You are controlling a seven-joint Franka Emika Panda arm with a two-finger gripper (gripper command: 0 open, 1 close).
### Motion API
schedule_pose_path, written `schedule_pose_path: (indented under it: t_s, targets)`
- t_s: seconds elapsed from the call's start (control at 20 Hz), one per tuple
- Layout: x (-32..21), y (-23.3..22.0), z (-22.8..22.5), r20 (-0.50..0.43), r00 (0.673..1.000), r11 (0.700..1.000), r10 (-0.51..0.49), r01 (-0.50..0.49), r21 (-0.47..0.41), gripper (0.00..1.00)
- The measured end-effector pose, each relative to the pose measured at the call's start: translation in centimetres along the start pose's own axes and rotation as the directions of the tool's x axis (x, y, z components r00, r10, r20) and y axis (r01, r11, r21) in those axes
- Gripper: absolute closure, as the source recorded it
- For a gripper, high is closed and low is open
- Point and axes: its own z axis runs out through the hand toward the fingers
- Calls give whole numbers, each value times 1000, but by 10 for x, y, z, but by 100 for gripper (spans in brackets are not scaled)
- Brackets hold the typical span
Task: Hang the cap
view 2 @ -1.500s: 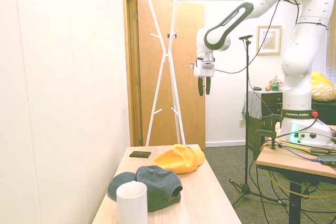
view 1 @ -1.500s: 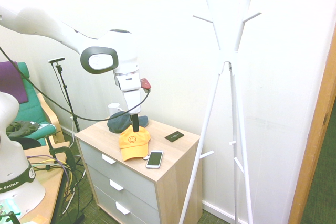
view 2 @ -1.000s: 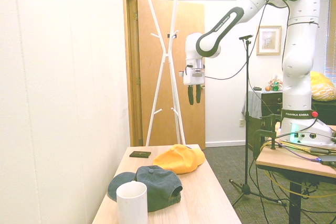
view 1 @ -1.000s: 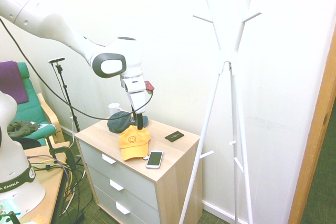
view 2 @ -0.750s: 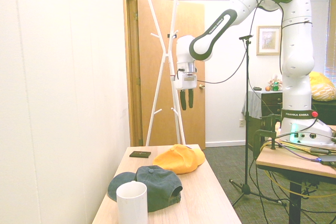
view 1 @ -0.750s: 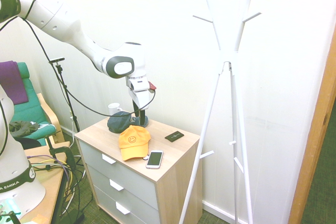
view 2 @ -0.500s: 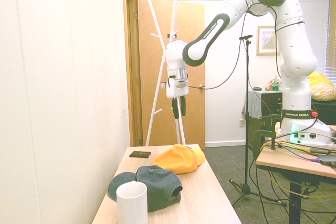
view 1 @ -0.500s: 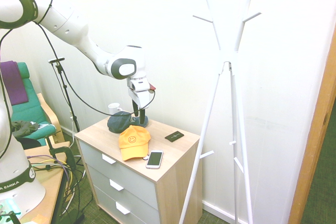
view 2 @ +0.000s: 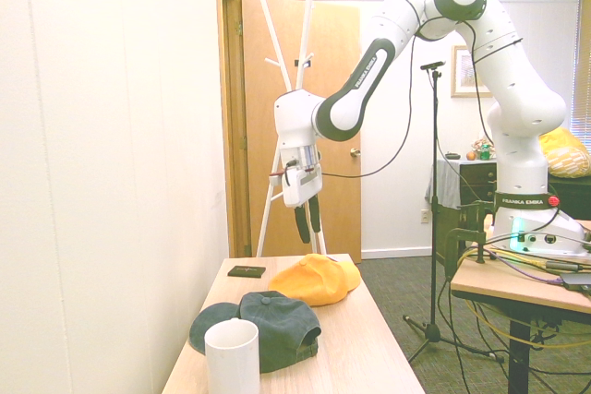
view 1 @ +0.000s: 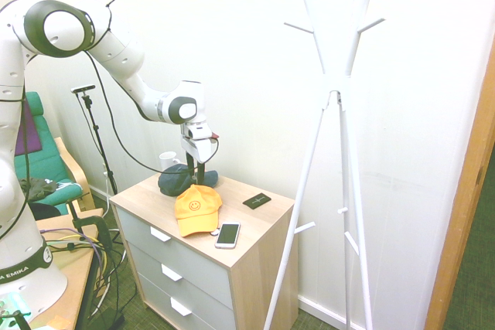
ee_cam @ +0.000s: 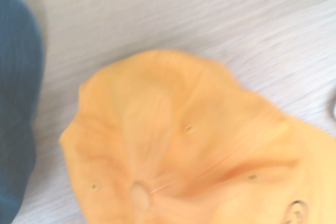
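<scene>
Yellow-orange, the cap [view 1: 196, 208] lies on the dresser [view 1: 263, 226] beside the navy cap [view 2: 268, 318]. Your gripper [view 2: 307, 222] has swung in and dropped to just above it, jaws wide open and empty. Grasping comes next; the coat stand [view 1: 334, 90] waits.

First exterior view: raised, off the front corner of the dresser [view 1: 232, 256], looking down across its top toward the white wall; the arm enters from picture left, the coat stand [view 1: 332, 98] rises at right.

Second exterior view: low, at the dresser's far end, sighting along its top [view 2: 369, 357] toward the door [view 2: 337, 126]; the arm enters from the right.

Wrist view: close, blurred, straight down on the cap [ee_cam: 178, 145].

Shared: dresser top, the cap [view 1: 196, 208] [view 2: 316, 280], navy cap [view 1: 176, 181] [view 2: 268, 318], coat stand [view 2: 295, 89].
</scene>
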Motion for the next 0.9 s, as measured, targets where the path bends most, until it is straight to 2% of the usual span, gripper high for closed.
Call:
schedule_pose_path:
  t_s: [0.35, 0.4, 0.9]
  targets:
    - [-11, -10, 44, -28, 998, 998, -52, 53, 16, 0]
    - [-10, -11, 46, -34, 998, 998, -56, 57, 13, 100]
    - [-12, -15, 51, -52, 996, 997, -71, 72, 7, 100]
